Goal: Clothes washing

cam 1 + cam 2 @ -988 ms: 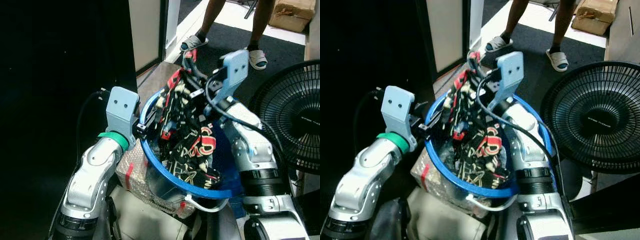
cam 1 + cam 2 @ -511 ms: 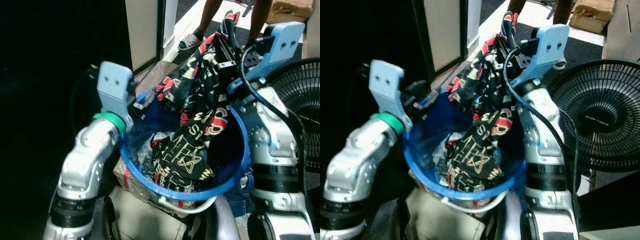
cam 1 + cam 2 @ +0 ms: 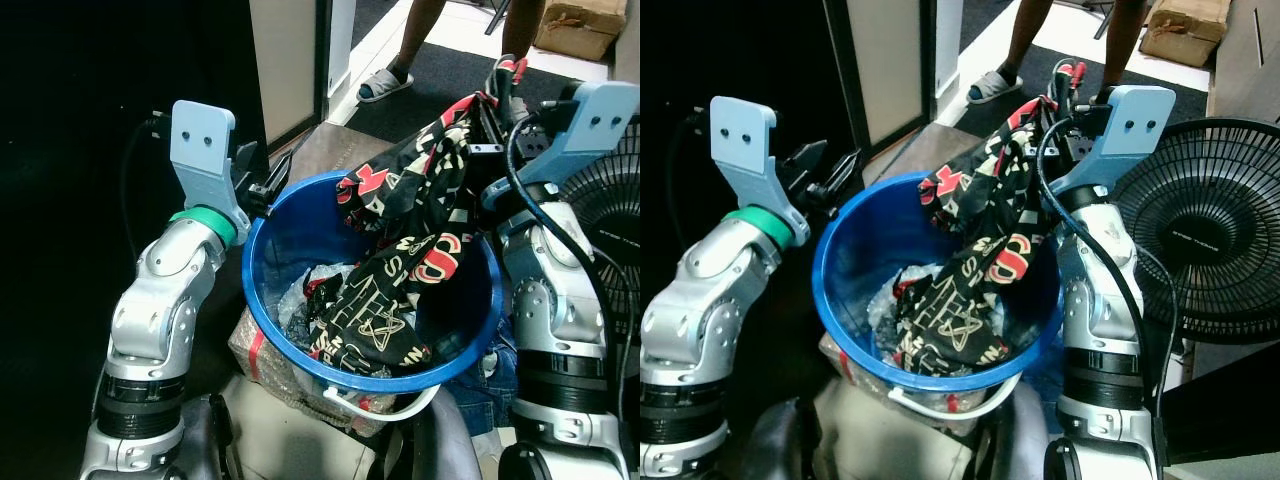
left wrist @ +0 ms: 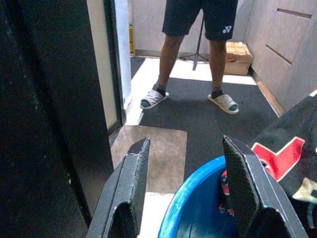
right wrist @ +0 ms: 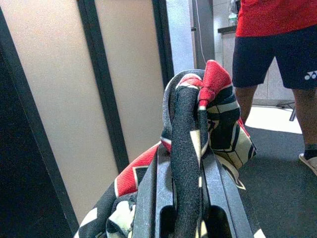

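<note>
**Left eye view: shirt half out of the bucket, right arm doing the lifting**

Left eye view has the right gripper (image 3: 497, 92) up at the far rim of the blue bucket (image 3: 262, 318), its fingers pinched tight on a bunched fold of the black-and-red patterned shirt (image 3: 400, 270). The right wrist view confirms it: cloth (image 5: 190, 148) squeezed flat between the two fingers. Holding it high makes sense, my guess is it's trying to drag the whole thing clear of the rim so it can go in the washer. The lower half is still piled inside the bucket on top of some crinkly plastic (image 3: 300, 295).

The left gripper (image 3: 262, 172) sits just outside the bucket's left rim, fingers (image 4: 130, 198) spread apart and holding nothing, probably just staying out of the way.

Compared to a second ago: the left gripper was right on the rim, now it's off it. The shirt has been hauled up and over to the right, so more of the bucket's inside shows. A person in sandals (image 3: 384, 82) stands behind.
</note>
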